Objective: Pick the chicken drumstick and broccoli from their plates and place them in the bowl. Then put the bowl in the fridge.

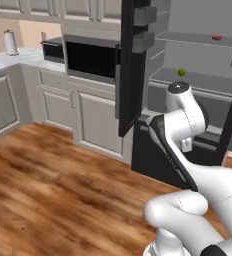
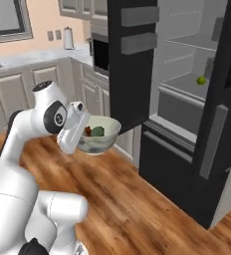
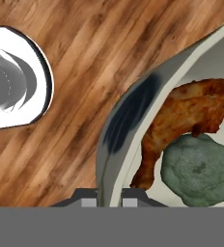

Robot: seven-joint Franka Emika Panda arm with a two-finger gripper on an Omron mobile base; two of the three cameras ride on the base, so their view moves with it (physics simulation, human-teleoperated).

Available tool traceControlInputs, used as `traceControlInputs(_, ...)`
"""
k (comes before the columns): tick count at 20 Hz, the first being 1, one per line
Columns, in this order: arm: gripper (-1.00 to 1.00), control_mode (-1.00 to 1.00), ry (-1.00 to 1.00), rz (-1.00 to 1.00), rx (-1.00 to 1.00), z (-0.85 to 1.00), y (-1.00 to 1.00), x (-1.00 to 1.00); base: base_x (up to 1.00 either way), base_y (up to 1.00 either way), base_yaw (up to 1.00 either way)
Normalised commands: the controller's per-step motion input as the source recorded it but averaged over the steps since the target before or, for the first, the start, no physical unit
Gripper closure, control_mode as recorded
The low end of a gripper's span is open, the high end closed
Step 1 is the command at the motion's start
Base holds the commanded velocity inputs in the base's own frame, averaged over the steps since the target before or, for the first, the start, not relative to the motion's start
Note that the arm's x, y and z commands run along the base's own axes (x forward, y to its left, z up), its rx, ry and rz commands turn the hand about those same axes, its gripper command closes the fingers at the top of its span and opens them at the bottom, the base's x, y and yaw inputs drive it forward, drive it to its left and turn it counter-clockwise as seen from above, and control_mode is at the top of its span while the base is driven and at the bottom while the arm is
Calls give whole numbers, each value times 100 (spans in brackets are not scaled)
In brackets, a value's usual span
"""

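Your tool is clamped on the rim of the bowl: in the hand view the two tips sit close together at the bottom, one on each side of the thin wall. A rim pinch is likely the only grip open to you, since the bowl is far wider than the tips can span.

The bowl hangs off one side of the hand, so the load is off-centre. In the right base view it sits roughly level, which keeps the contents from rolling out.

Inside it, the chicken drumstick arches along the wall and the broccoli lies touching it, tucked under the curve. Both are low in the bowl, well under the rim. Judgement: the loading step is done and the carry to the fridge is in hand.

The bowl is in the air over the wooden floor, not on any worktop. The fridge stands ahead with its door open, pale shelves exposed. A lime-green ball rests on one shelf.

Risk, as judged: the open door stands just beside the bowl in the right base view; clear its edge before reaching in, and keep the rim level.
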Motion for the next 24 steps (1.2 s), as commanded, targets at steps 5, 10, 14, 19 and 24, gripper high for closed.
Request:
traceControlInputs(5, 100, 100, 0, 0, 0, 0, 0, 0, 53, 17, -55)
traceControlInputs(10, 100, 100, 0, 0, 0, 0, 0, 0, 66, 36, -47)
traceControlInputs(14, 100, 100, 0, 0, 0, 0, 0, 0, 87, 33, -17)
traceControlInputs(19, 100, 100, 0, 0, 0, 0, 0, 0, 91, 23, -9)
traceControlInputs(24, 100, 100, 0, 0, 0, 0, 0, 0, 67, 29, -44)
